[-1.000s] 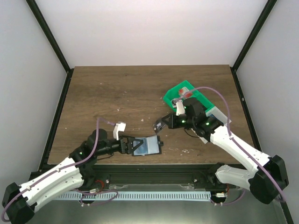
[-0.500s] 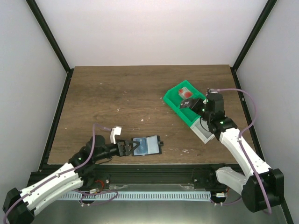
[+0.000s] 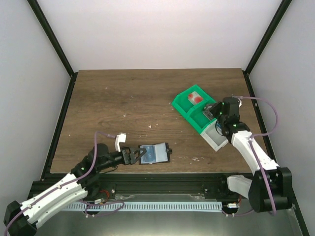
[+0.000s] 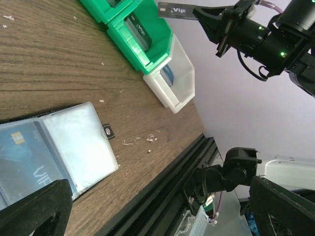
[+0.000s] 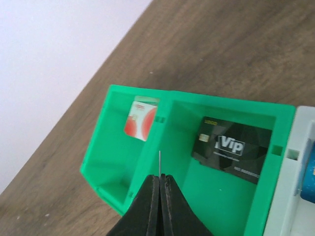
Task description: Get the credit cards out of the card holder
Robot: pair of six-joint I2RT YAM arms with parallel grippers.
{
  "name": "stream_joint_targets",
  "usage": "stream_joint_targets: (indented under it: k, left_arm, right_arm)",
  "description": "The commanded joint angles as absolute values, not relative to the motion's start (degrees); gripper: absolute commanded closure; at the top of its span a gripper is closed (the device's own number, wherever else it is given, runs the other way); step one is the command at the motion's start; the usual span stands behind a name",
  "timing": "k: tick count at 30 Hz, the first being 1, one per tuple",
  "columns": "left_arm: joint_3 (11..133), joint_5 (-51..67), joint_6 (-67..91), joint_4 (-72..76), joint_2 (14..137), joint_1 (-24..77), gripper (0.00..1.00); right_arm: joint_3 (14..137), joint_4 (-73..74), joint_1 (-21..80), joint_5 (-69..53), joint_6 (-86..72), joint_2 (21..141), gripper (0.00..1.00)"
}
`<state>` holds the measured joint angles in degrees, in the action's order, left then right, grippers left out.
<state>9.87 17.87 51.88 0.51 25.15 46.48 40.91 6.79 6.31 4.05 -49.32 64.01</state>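
The black card holder [image 3: 155,153] lies open near the table's front edge, pale blue-grey inside, with a blue card [image 4: 24,157] in its slot. My left gripper [image 3: 134,156] is open at the holder's left edge, its fingers [image 4: 34,211] wide apart and holding nothing. My right gripper [image 5: 160,177] is shut on a thin card [image 5: 160,162] seen edge-on, hovering over the green tray [image 5: 138,89]. From the left wrist view that card [image 4: 176,10] is grey with "Vip" on it. In the tray lie a white-and-red card [image 5: 141,118] and a dark card [image 5: 231,149].
A clear-white tray [image 3: 216,135] adjoins the green tray [image 3: 178,104] on its near side and holds a blue card [image 4: 168,73]. Small crumbs [image 4: 142,140] dot the wood beside the holder. White walls enclose the table.
My right arm has swung from between the holder and the green tray to above the tray, carrying the card. My left arm has drawn back a little and stayed open.
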Motion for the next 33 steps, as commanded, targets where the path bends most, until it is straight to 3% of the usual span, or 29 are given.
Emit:
stream_joint_targets:
  k: [1,10,33]
  left_arm:
    - [10.1,18.4,51.7,0.3,25.9,46.3,0.00]
    - [10.5,17.9,50.4,-1.3,23.9,46.3,0.00]
    - [10.1,16.9,50.4,-1.8,22.3,46.1,0.00]
  right_arm:
    - [40.2,3.2,5.4,8.1,-53.6,67.5,1.00]
    - [32.8,-10.2,5.4,9.9,-57.5,68.8,1.00]
    - [32.7,-18.3,4.5,14.1,-59.6,77.5,1.00]
